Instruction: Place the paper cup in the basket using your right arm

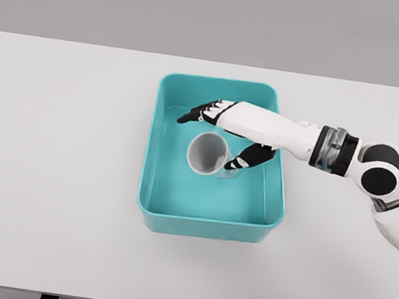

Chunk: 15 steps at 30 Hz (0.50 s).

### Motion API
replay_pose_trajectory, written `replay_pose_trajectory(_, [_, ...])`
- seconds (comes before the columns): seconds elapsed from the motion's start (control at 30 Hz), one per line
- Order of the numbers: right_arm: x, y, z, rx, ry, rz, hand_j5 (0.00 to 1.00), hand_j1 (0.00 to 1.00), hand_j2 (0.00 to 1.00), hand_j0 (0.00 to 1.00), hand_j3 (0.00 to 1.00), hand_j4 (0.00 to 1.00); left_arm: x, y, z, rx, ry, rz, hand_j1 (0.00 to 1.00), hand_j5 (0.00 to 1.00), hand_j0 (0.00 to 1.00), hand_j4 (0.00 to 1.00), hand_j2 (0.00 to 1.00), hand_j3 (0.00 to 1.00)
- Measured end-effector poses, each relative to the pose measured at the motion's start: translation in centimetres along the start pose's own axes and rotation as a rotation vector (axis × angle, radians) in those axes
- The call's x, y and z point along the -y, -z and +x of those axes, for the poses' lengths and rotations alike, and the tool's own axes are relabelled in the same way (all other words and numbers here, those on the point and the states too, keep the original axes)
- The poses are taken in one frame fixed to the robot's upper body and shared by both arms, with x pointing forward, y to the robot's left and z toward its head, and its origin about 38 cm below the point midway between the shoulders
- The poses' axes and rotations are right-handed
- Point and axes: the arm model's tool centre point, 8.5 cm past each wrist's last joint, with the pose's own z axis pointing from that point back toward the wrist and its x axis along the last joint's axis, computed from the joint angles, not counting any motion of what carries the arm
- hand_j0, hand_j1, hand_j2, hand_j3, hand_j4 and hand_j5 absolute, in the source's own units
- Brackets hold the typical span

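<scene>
One paper cup (pixel 207 153) inside teal basket (pixel 151 187).

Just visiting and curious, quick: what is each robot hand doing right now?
Right hand: fingers spread around the paper cup inside the teal basket; a firm grip cannot be told.
Left hand: not in view.

The basket (pixel 208 221) walls ring the paper cup (pixel 208 153); the right hand (pixel 235 134) fills the space above it. Open desk (pixel 47 173) lies all around.
</scene>
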Motion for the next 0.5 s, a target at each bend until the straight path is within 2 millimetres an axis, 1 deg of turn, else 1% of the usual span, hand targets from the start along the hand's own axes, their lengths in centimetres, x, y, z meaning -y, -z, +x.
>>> replay_pose_trajectory(0.07, [0.4,-0.3,-0.1,-0.001,-0.008,-0.013,1.0,1.0,1.0,1.0,1.0,1.0,0.0,0.0,-0.1,-0.001,-0.001,0.0,1.0,1.0,1.0,1.0,1.0,1.0])
replay_pose_trajectory(0.13, [0.7,-1.5,-0.6,-0.012,0.018,-0.058,1.0,1.0,1.0,1.0,1.0,1.0,0.0,0.0,-0.1,-0.001,-0.001,0.0,1.0,1.0,1.0,1.0,1.0,1.0])
replay_pose_trajectory(0.17, [1.1,-2.5,-0.8,-0.006,0.05,-0.098,1.0,1.0,1.0,1.0,1.0,1.0,0.0,0.0,-0.1,-0.001,0.0,0.0,1.0,1.0,1.0,1.0,1.0,1.0])
replay_pose_trajectory(0.23, [2.0,-5.1,-1.3,0.025,0.129,-0.203,1.0,1.0,1.0,1.0,1.0,1.0,0.0,0.0,-0.1,-0.001,-0.001,0.0,1.0,1.0,1.0,1.0,1.0,1.0])
replay_pose_trajectory(0.33, [4.1,-9.0,-1.7,0.071,0.205,-0.349,1.0,1.0,1.0,1.0,1.0,1.0,0.0,0.0,0.0,0.0,0.0,0.0,1.0,1.0,1.0,1.0,1.0,1.0])
replay_pose_trajectory(0.4, [4.2,-10.9,-2.3,0.068,0.243,-0.406,1.0,1.0,1.0,1.0,1.0,1.0,0.0,0.0,-0.1,-0.001,-0.001,0.0,1.0,1.0,1.0,1.0,1.0,1.0])
replay_pose_trajectory(0.5, [3.2,-13.0,-3.8,0.023,0.296,-0.451,1.0,1.0,1.0,1.0,1.0,1.0,0.0,0.0,-0.1,-0.001,-0.001,0.0,1.0,1.0,1.0,1.0,1.0,1.0])
